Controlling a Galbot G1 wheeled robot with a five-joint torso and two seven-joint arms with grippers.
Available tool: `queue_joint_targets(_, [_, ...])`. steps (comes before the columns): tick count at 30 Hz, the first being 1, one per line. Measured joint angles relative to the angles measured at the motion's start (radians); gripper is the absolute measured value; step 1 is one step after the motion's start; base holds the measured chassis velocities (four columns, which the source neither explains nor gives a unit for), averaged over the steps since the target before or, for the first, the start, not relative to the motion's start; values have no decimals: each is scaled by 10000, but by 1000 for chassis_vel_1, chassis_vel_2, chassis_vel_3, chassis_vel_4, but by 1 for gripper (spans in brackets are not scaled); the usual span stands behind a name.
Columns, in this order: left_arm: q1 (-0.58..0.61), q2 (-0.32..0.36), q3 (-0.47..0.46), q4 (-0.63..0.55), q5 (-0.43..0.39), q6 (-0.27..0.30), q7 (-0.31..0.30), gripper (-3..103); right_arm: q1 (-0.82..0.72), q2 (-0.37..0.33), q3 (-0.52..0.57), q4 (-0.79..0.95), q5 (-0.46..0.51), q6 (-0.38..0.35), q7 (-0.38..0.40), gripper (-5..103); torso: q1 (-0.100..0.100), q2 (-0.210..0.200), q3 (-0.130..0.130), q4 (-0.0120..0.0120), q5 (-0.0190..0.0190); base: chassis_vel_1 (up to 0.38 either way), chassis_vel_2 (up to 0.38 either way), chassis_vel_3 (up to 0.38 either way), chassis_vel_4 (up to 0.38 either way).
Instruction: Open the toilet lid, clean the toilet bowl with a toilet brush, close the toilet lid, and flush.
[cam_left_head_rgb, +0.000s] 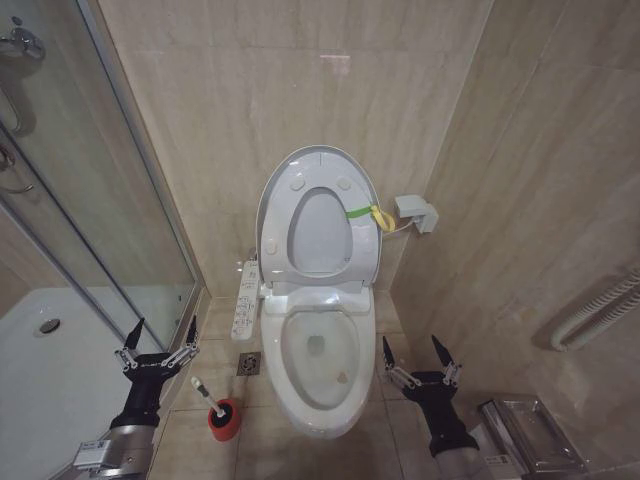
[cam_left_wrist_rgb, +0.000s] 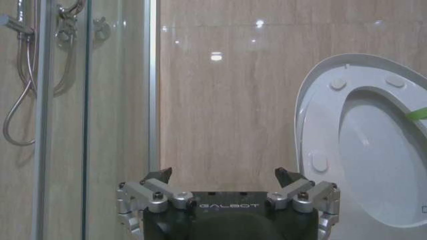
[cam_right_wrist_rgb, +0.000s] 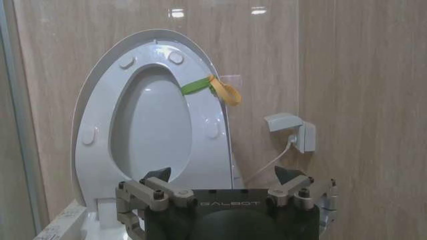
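Lid (cam_left_head_rgb: 318, 190) up already; toilet brush (cam_left_head_rgb: 208, 394) probably untouched in its red holder (cam_left_head_rgb: 224, 420) beside bowl (cam_left_head_rgb: 322, 385). Both grippers (cam_left_head_rgb: 158, 335) (cam_left_head_rgb: 416, 352) gape empty, flanking it.

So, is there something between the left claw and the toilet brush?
Nothing visible. The left claw hangs open beside the shower glass, and the toilet brush stands in its red holder on bare floor just below and inward of it.

"galbot" in pale letters on the left gripper (cam_left_wrist_rgb: 227, 177) body, "galbot" likewise on the right gripper (cam_right_wrist_rgb: 227, 176) body
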Motion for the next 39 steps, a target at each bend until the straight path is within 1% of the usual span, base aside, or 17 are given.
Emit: queue_joint_targets(39, [0,0,0,0,0,0,0,100,0,0,0,0,0,0,0,100,0,0,0,0,0,0,0,0,0])
